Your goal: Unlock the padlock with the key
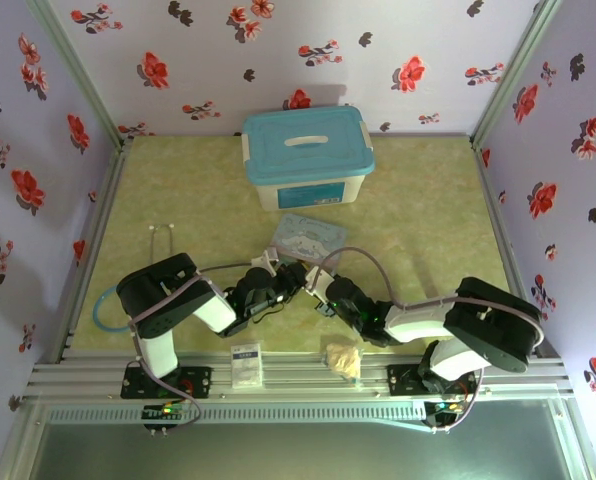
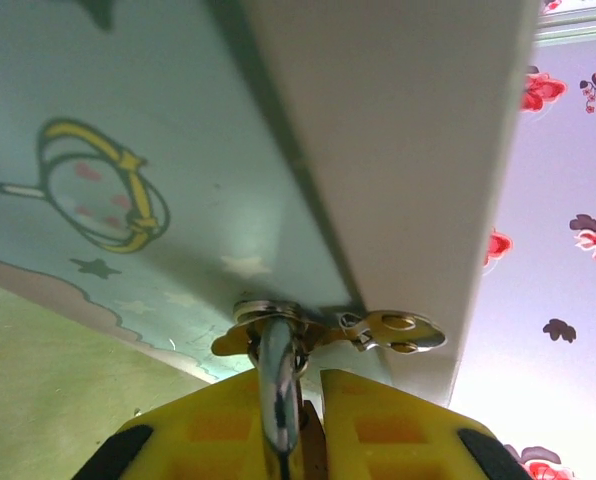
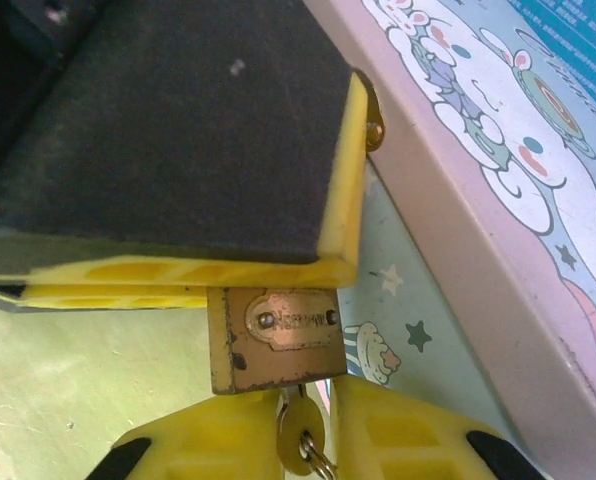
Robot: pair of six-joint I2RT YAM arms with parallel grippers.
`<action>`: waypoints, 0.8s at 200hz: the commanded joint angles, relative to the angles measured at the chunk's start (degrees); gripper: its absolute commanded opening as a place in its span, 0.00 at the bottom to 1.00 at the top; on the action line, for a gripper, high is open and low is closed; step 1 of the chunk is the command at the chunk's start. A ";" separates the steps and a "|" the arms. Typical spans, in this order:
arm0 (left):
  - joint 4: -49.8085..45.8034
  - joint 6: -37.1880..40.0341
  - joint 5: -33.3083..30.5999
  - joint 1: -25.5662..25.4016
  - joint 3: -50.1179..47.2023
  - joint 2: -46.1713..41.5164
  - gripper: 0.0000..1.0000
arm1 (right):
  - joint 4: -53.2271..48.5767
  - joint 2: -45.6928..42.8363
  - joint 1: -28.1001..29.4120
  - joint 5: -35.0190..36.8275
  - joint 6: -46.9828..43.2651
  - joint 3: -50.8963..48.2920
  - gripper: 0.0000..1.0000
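Judging from the wrist views, the key-turn step was in hand: R gripper [image 3: 308,412] was clamped on the key [image 3: 300,440], its blade seated in the padlock [image 3: 275,340] just ahead of the fingertips, while L gripper [image 2: 290,383] was shut on the shackle [image 2: 278,370] from the opposite side. Next move prob. called for a wrist roll w/ the key held straight & L bracing, the blue tin [image 3: 498,170] close beside both.

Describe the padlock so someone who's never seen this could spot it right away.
Start at the blue-lidded storage box at the back; just in front lies a blue cartoon tin. At the tin's near edge is the padlock, with a key in its keyhole. It is a tiny brass block with a riveted nameplate, unlike the flat white card and lumpy beige wad.
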 commanded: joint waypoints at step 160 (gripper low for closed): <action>2.47 2.57 4.21 0.48 -1.13 1.59 0.01 | 2.22 0.14 -10.37 -23.37 16.91 0.02 0.26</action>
